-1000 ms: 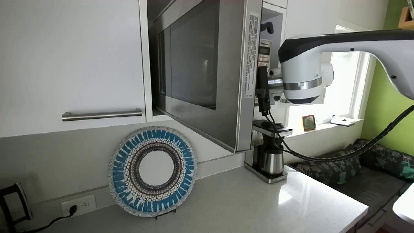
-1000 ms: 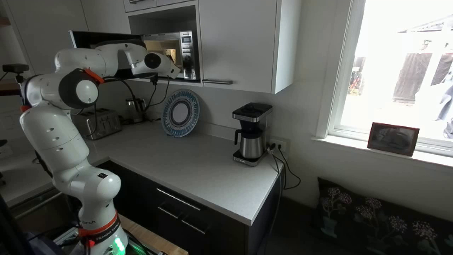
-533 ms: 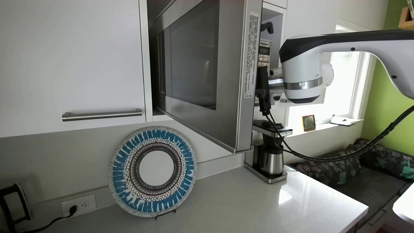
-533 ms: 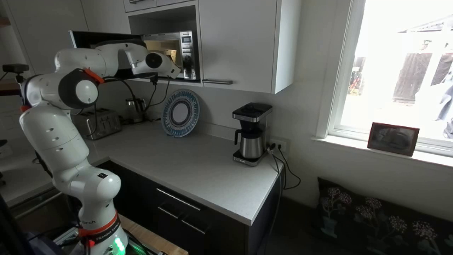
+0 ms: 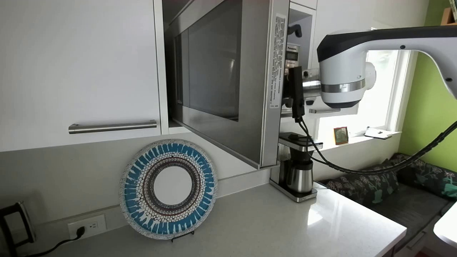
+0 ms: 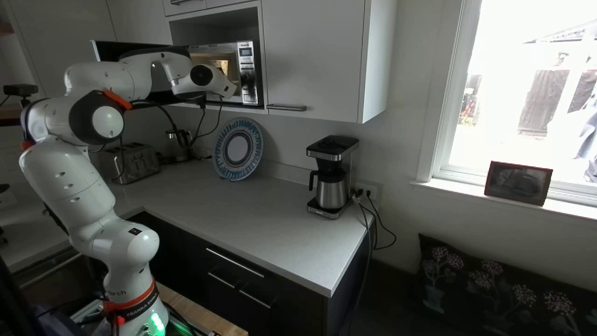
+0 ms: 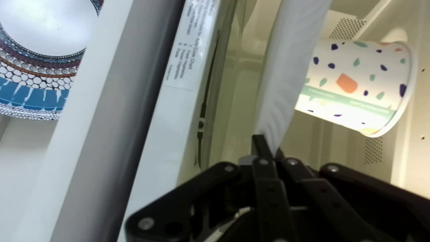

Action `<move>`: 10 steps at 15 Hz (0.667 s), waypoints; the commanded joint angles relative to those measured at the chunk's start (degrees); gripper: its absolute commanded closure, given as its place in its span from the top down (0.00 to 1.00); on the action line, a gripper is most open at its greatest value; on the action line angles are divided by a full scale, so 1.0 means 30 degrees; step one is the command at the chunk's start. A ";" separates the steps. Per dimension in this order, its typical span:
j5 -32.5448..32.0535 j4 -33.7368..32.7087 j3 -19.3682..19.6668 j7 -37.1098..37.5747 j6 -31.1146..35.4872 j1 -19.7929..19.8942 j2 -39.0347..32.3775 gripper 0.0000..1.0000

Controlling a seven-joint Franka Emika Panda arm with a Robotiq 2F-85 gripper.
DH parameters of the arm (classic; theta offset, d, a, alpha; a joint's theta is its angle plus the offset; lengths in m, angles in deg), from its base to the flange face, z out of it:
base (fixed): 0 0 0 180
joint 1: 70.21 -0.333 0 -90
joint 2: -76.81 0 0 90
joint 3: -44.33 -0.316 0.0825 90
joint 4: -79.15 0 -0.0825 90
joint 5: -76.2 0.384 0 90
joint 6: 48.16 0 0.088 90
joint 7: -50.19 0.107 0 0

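Because the hand is clamped on one end of the white piece, which reaches into the microwave, working well probably means a firm, unhurried pinch with little twist, so the long free part does not swing. Beyond it is the spotted cup, which a sideways nudge could tip; motion along the piece's length seems safest. The wrist's cables call for room beside the open door. As for what is unclear, the fingertips blur into shadow, and the piece's far end runs out of the wrist view, so paper plate or folded cloth cannot be told. It covers the cup's narrow end; whether they touch does not show. In both exterior views the hand is mostly hidden, by the door or the arm. Farthest out, the kettle is cut off at the edge of an exterior view.
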 commanded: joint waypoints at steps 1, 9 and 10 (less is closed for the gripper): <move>0.0087 0.0829 0.0287 -0.0583 -0.0812 -0.0007 0.1058 0.00; 0.0762 0.2452 0.0629 -0.1770 -0.1463 -0.0210 0.3022 0.00; 0.0807 0.2707 0.0673 -0.1873 -0.1571 -0.0218 0.3280 0.00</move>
